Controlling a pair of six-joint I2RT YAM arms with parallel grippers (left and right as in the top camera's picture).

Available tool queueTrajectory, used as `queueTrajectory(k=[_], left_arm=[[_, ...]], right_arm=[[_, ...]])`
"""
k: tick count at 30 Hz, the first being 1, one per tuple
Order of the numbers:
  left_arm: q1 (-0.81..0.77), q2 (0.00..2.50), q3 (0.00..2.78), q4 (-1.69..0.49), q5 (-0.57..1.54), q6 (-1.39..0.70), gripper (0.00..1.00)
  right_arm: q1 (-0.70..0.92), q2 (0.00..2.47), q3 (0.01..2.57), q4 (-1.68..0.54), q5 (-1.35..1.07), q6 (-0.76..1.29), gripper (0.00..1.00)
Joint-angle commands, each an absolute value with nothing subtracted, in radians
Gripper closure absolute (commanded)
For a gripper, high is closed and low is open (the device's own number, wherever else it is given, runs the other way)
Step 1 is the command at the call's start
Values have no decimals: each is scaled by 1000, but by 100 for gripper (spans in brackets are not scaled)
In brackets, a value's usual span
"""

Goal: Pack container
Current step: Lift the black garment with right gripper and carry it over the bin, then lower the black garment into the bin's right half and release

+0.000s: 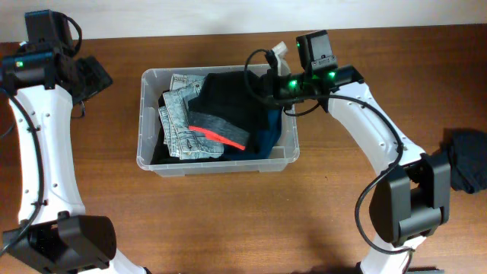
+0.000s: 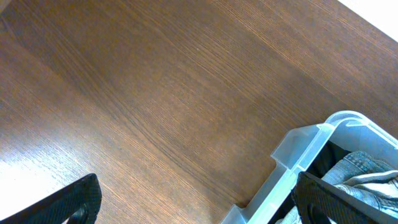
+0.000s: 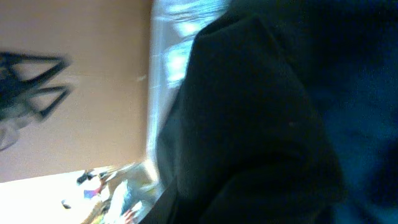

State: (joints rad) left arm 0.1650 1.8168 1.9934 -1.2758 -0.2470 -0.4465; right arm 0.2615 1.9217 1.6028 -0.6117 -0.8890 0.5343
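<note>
Packing step, item being placed: dark garment (image 1: 221,106) with a red stripe, lying across the middle of the container (image 1: 221,169). The container sits on the tabletop (image 1: 228,228), left of frame centre in the overhead view. Other contents: jeans (image 1: 179,125) against the picture-left wall; navy cloth (image 1: 268,135) against the picture-right wall.

Entry, right hand (image 1: 268,76): over the container's upper right corner, at the garment's edge. Its wrist camera shows blurred dark cloth beside the translucent wall, with tabletop and the other gripper's fingers off to one side. Its own fingers cannot be made out, so I cannot tell whether it is clenched on the cloth or released.

Entry, left hand (image 2: 196,186): released, fingers spread wide over bare wood with nothing between them. It sits off the container's upper left corner, apart from it.

Handling note (judgement): the cloth looks soft and apt to snag. Let go fully, then lift straight up before swinging away, so the garment does not trail over the rim. Tuck loose folds toward the middle, since cloth rides near the rim at the upper right.

Edges and room: the rim is close on two sides of the right hand, leaving little sideways play. Open wood lies below the container in frame. One more dark cloth (image 1: 468,160) lies at the right edge of frame, well apart, and the way to it looks unobstructed.
</note>
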Motion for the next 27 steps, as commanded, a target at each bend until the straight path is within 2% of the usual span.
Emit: queueTrajectory(k=[1,9,11,14,16,21,27], left_arm=[[168,1797,2000,-1277,-251,-456,1],[168,1797,2000,-1277,-251,-456,1],[168,1797,2000,-1277,-251,-456,1],[168,1797,2000,-1277,-251,-456,1],[168,1797,2000,-1277,-251,-456,1],[168,1797,2000,-1277,-251,-456,1],[168,1797,2000,-1277,-251,-456,1]], right_arm=[[228,1915,1622,-648,-675,469,78],[183,1914,1623,-708,-509,403,73],[183,1914,1625,-709,-466,391,63],[184,1914,1629,-709,-459,370,30],[184,1914,1634,-713,-459,369,25],[184,1914,1692,-741,-458,343,25],[205,1914,1927,-914,-375,317,28]])
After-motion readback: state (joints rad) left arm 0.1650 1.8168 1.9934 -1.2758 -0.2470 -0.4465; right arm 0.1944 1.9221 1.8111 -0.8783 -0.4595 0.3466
